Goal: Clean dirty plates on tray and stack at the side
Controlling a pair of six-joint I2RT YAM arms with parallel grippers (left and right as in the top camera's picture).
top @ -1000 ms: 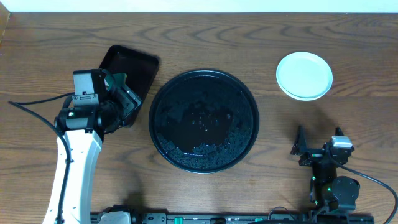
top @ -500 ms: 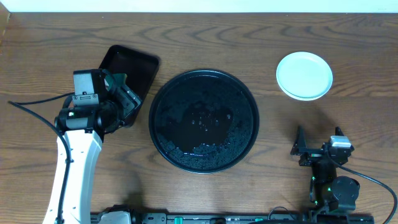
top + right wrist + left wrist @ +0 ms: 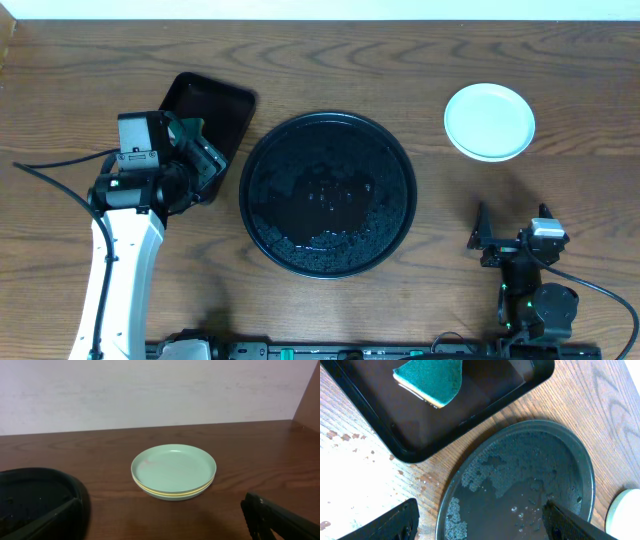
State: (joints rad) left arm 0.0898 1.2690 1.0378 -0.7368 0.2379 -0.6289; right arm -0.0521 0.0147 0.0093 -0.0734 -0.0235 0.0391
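The plates (image 3: 489, 121) stand stacked at the table's back right, mint on top with a yellow edge showing between in the right wrist view (image 3: 174, 471). The round black tray (image 3: 327, 193) sits mid-table, wet and holding no plates; it also shows in the left wrist view (image 3: 520, 485). My left gripper (image 3: 200, 160) is open and empty, over the gap between the rectangular tray and the round tray. My right gripper (image 3: 512, 240) is open and empty at the front right, facing the plate stack from a distance.
A rectangular black tray (image 3: 207, 125) lies at the back left with a teal sponge (image 3: 430, 380) in it. Water drops spot the wood beside it (image 3: 350, 442). A back wall rises behind the table (image 3: 150, 390).
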